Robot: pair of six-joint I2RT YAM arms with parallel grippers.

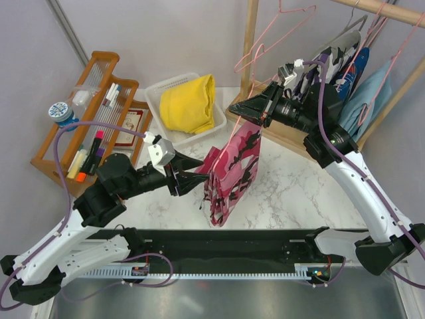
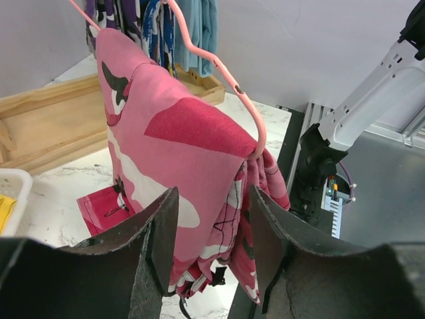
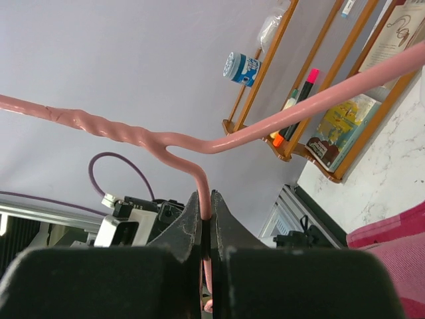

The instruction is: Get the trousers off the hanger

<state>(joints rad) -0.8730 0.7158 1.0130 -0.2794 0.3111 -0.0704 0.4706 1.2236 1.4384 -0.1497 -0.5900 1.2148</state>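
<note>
The pink camouflage trousers [image 1: 232, 169] hang folded over a pink wire hanger [image 1: 249, 113] above the marble table. My right gripper [image 1: 255, 109] is shut on the hanger's wire, which is pinched between the jaws in the right wrist view [image 3: 206, 189]. My left gripper [image 1: 199, 178] is open at the trousers' left edge. In the left wrist view the cloth [image 2: 179, 153] hangs between its spread fingers [image 2: 163, 232], and the hanger bar [image 2: 226, 73] runs over the fold. The bright yellow trousers [image 1: 189, 103] lie in a white basket [image 1: 154, 93].
A wooden rack [image 1: 86, 113] with pens and bottles stands at the left. A wooden rail at the right carries a purple-white camouflage garment [image 1: 342, 63], a light blue garment [image 1: 372, 93] and an empty pink hanger [image 1: 279, 33].
</note>
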